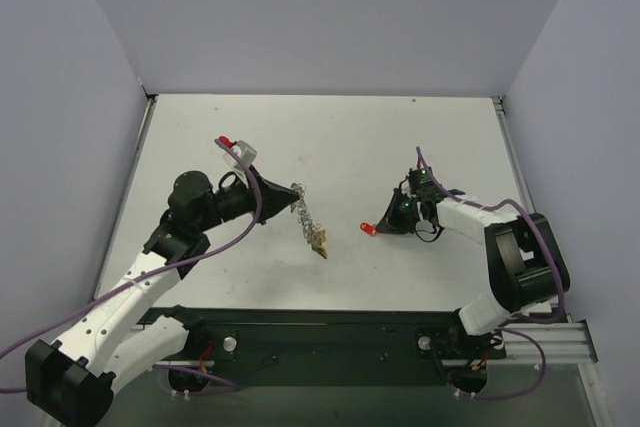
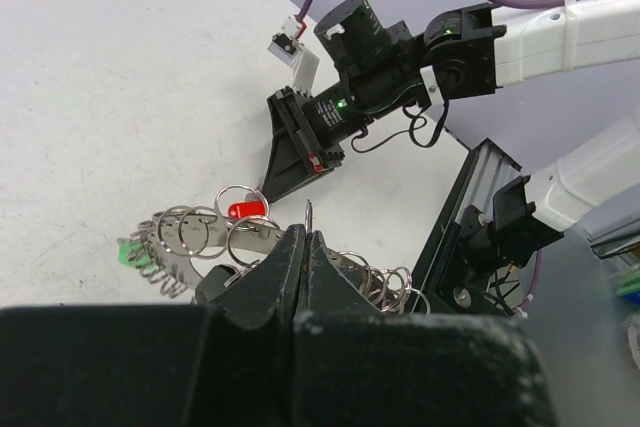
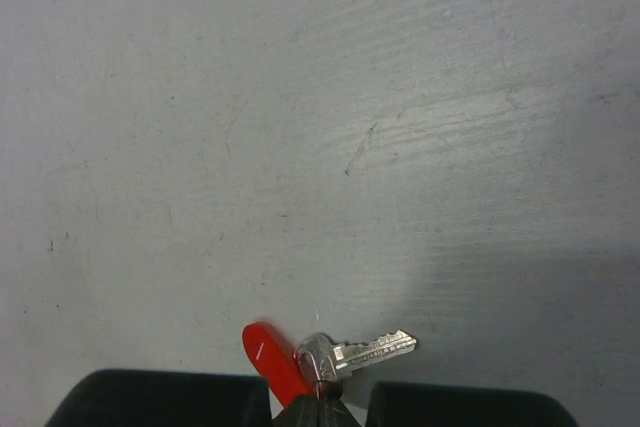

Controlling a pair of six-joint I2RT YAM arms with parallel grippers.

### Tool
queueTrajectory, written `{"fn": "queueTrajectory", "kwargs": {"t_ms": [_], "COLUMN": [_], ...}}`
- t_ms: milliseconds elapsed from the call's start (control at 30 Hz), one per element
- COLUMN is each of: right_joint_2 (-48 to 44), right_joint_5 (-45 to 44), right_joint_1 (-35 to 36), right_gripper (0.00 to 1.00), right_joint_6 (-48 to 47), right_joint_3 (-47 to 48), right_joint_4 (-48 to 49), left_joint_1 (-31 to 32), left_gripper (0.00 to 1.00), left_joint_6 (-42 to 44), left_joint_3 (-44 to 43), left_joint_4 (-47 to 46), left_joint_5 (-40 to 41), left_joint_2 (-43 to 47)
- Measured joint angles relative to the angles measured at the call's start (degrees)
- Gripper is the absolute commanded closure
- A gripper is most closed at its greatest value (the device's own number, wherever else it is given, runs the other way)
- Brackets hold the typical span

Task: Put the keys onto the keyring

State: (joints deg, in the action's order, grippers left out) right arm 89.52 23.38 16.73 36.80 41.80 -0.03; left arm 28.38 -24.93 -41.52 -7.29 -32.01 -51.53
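Note:
My left gripper (image 1: 283,195) is shut on the keyring (image 1: 302,215), a silvery hoop strung with small coiled rings, and a gold-yellow tag (image 1: 320,243) hangs from its low end. In the left wrist view the jaws pinch the keyring's wire (image 2: 309,213), with loops (image 2: 200,232) on both sides and a green tag (image 2: 128,250) at the left. My right gripper (image 1: 385,225) is low over the table to the right. It is shut on a silver key (image 3: 370,351) with a red tag (image 3: 268,352), pinching it at the key's head. That red tag (image 2: 247,210) lies just beyond the hoop.
The white table (image 1: 330,137) has grey walls on three sides. The right arm (image 2: 420,57) reaches in from the right, close to the keyring. A black rail (image 1: 330,332) runs along the near edge between the arm bases.

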Motion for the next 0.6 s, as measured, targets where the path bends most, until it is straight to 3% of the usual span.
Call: {"fn": "queueTrajectory", "kwargs": {"t_ms": [333,600], "right_joint_2": [-10.4,-24.1], "right_joint_5": [0.2,6.6], "right_joint_1": [2.4,4.2], "right_gripper": [1.00,1.00], "right_joint_6": [-7.5,-15.8], "right_joint_3": [0.0,0.0], "right_joint_4": [-0.2,3.2], "left_joint_1": [0.0,-0.1], "left_gripper": [1.00,1.00], "left_joint_6": [0.1,2.1], "left_joint_3": [0.1,0.0], "left_joint_4": [0.0,0.8], "left_joint_5": [0.0,0.0], "left_joint_2": [0.3,1.6]}}
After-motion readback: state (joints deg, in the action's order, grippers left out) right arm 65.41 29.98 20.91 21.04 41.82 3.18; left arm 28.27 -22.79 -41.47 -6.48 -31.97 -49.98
